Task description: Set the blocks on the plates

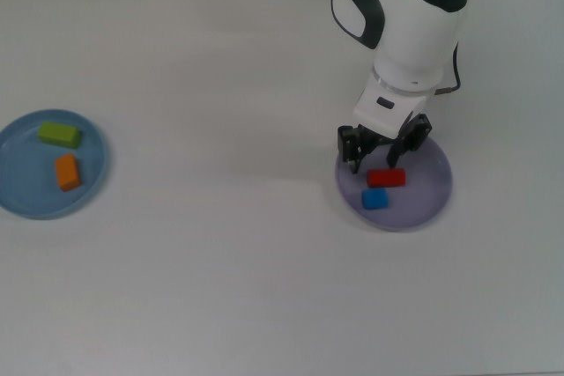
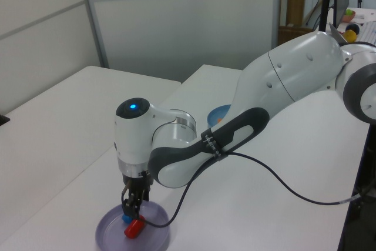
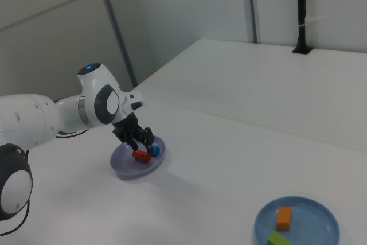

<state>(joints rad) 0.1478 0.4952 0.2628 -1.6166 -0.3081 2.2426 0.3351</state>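
Your fingers [image 1: 382,147] stand spread apart and hold nothing, poised above the lavender plate [image 1: 429,199]. The red block [image 1: 386,178] lies on that plate just below the gap between them in the top view, and the blue block [image 1: 374,199] lies just beyond it, close beside the red one. Well away from your fingers, at the top view's left, the green block [image 1: 59,135] and orange block [image 1: 68,172] lie on the light blue plate [image 1: 22,195] on the white table [image 1: 220,261].

two blocks [image 1: 385,178] on each plate [image 1: 432,198], plates well apart.
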